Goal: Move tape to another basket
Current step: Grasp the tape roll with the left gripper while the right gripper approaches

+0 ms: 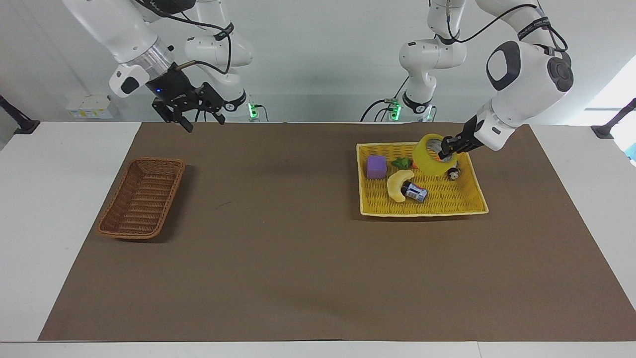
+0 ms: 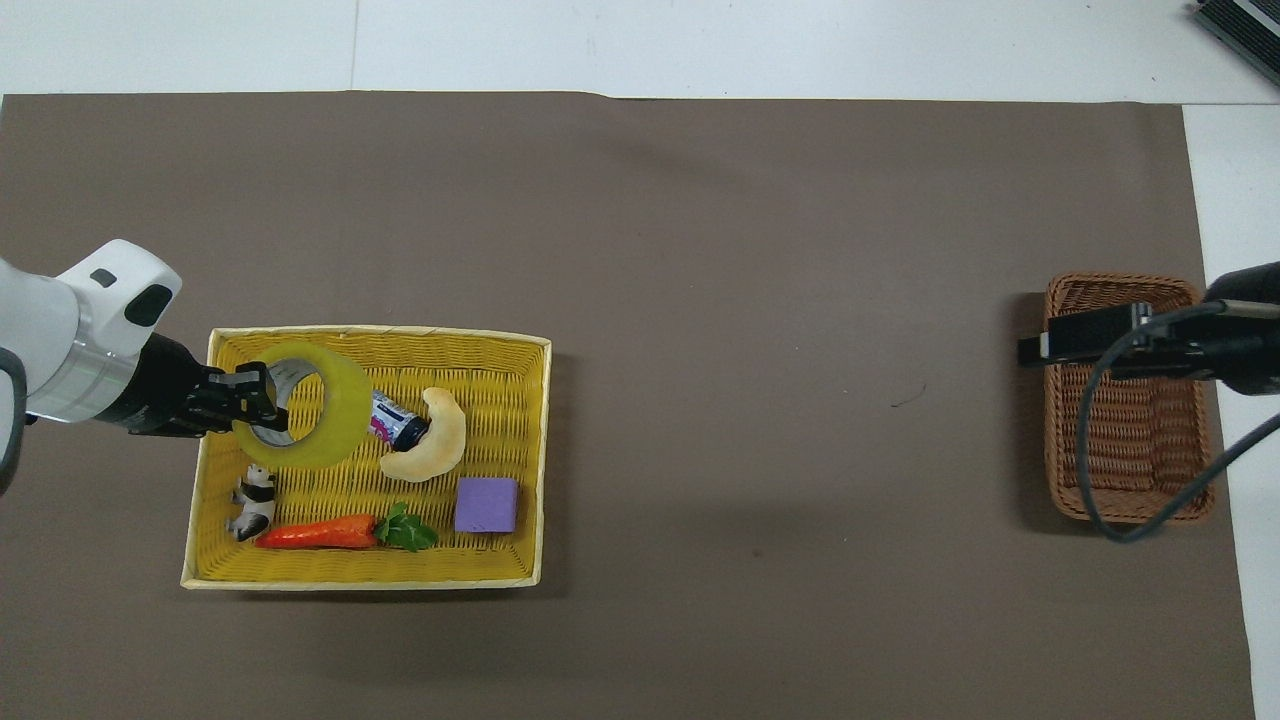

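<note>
The tape (image 1: 430,158), a wide yellowish roll, hangs in my left gripper (image 1: 446,147), which is shut on its rim. It is lifted clear above the flat yellow tray (image 1: 422,211). In the overhead view the left gripper (image 2: 252,402) grips the tape (image 2: 325,420) over the part of the tray toward the left arm's end. The dark brown wicker basket (image 1: 141,199) stands empty at the right arm's end of the table (image 2: 1125,400). My right gripper (image 1: 202,121) is open and raised in the air; in the overhead view the right gripper (image 2: 1085,333) overlaps the basket.
In the tray lie a pale banana (image 1: 397,185), a small can (image 1: 415,191), a purple cube (image 1: 376,166), a carrot with green leaves (image 2: 320,531) and a small panda figure (image 2: 252,497). A brown mat (image 1: 298,248) covers the table between tray and basket.
</note>
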`<state>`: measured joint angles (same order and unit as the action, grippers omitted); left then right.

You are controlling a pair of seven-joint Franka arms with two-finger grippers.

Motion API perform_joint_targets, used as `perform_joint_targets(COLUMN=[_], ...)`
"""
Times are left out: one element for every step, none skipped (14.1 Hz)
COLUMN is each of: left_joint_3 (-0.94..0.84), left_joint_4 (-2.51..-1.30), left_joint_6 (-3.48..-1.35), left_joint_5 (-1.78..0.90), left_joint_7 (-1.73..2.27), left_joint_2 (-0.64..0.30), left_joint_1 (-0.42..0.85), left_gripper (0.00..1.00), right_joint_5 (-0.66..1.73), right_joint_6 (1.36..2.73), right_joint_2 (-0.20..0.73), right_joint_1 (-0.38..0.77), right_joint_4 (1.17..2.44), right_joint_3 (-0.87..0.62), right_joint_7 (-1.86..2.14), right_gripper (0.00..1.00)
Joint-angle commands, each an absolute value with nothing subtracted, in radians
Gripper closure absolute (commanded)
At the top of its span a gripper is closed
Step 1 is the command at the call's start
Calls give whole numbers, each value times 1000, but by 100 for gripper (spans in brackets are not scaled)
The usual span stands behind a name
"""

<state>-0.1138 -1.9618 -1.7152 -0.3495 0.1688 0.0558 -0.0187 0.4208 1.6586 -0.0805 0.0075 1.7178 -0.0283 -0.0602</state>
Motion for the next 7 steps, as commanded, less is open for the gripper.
perform_joint_targets(left_joint_3=[-107,-107,-106,-107,-107,-107,-107], left_joint_4=[-1927,-1915,-1896,-1882,-1876,-1876,-1876], left_joint_6=[-1698,-1706,-1722,-1741,-1756,-1781,-1816], left_joint_5=[-406,-407,-407,-407,-405,-405,-405], left_joint_7=[234,295,360,421,470,516,550], left_joint_2=[44,44,38,28,26,26,26], left_joint_1=[64,110,153,187,227,268,303], left_gripper=[100,100,100,100,100,100,100], right_joint_5=[524,546,578,628,668,699,731], right_joint_6=[1730,1759,1799,1830,1850,1864,1877], right_joint_2=[-71,-69,-68,-61,-55,-54,-51], right_joint_1=[52,78,96,118,133,150,166], right_joint_4=[1775,1799,1827,1845,1861,1873,1887], right_joint_3=[-28,-28,-28,-28,-28,-28,-28], right_joint_7=[-64,-72,-74,-74,-75,-75,-75], right_gripper=[0,0,0,0,0,0,0])
